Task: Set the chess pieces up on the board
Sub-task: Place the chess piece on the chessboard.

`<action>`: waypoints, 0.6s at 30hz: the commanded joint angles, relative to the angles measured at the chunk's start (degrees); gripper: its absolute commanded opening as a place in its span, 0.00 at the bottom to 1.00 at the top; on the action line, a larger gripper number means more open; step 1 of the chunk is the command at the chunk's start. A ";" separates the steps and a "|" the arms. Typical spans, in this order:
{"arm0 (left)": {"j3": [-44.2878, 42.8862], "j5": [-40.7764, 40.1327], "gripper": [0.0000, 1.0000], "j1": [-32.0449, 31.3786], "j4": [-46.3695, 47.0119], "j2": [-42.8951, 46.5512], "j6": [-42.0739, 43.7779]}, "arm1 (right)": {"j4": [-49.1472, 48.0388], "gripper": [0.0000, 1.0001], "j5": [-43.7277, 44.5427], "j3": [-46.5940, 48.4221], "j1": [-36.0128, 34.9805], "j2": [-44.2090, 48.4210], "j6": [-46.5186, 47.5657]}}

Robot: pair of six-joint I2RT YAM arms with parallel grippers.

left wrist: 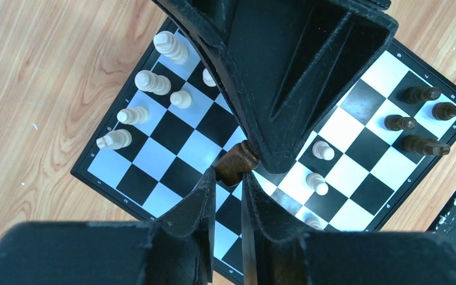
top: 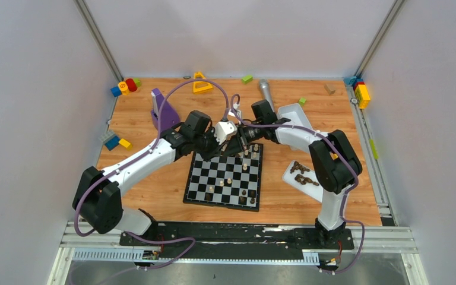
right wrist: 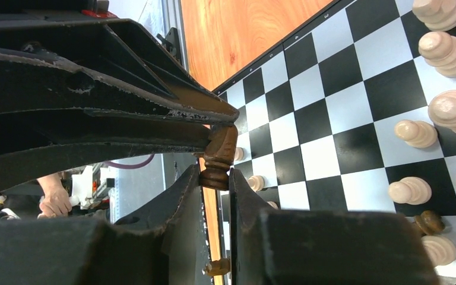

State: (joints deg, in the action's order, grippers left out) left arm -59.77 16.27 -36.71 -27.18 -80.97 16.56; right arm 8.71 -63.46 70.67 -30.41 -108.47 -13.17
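The checkered board (top: pixel 205 178) lies at the table's middle, with cream pieces (left wrist: pixel 154 83) along one side and several dark brown pieces (left wrist: pixel 421 113) at the opposite corner. Both grippers meet just above its far edge. My left gripper (top: pixel 217 145) (left wrist: pixel 228 173) is shut on one end of a dark brown chess piece (left wrist: pixel 237 163). My right gripper (top: pixel 237 142) (right wrist: pixel 215 177) is shut on the ringed base of the same piece (right wrist: pixel 219 151). The piece hangs in the air between them, over the board (left wrist: pixel 172 148). Cream pieces (right wrist: pixel 445 110) also stand in the right wrist view.
A white tray (top: pixel 291 178) with several dark brown pieces (top: pixel 301 174) lies right of the board. A second white tray (top: pixel 291 113) sits behind the right arm. A purple block (top: pixel 163 113), yellow triangle (top: pixel 200 83), grey cylinder (top: pixel 265 92) and coloured blocks (top: pixel 362 92) lie at the back.
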 commanded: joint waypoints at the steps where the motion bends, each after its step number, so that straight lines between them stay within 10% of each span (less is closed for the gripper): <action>1: -1.10 0.33 0.19 0.23 1.97 3.47 -0.60 | -0.71 0.12 -1.53 2.13 -0.21 1.22 1.32; 11: -4.70 15.08 0.68 3.91 -4.36 8.51 6.88 | 9.34 0.00 -9.12 0.95 4.92 8.09 12.23; 18: -5.79 33.88 0.76 5.87 -3.00 7.52 7.59 | 15.28 0.00 -14.26 0.52 5.59 12.89 17.93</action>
State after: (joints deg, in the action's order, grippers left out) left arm -63.48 34.87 -31.77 -31.03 -73.41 21.93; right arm 19.94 -71.75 70.57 -24.34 -99.53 -1.41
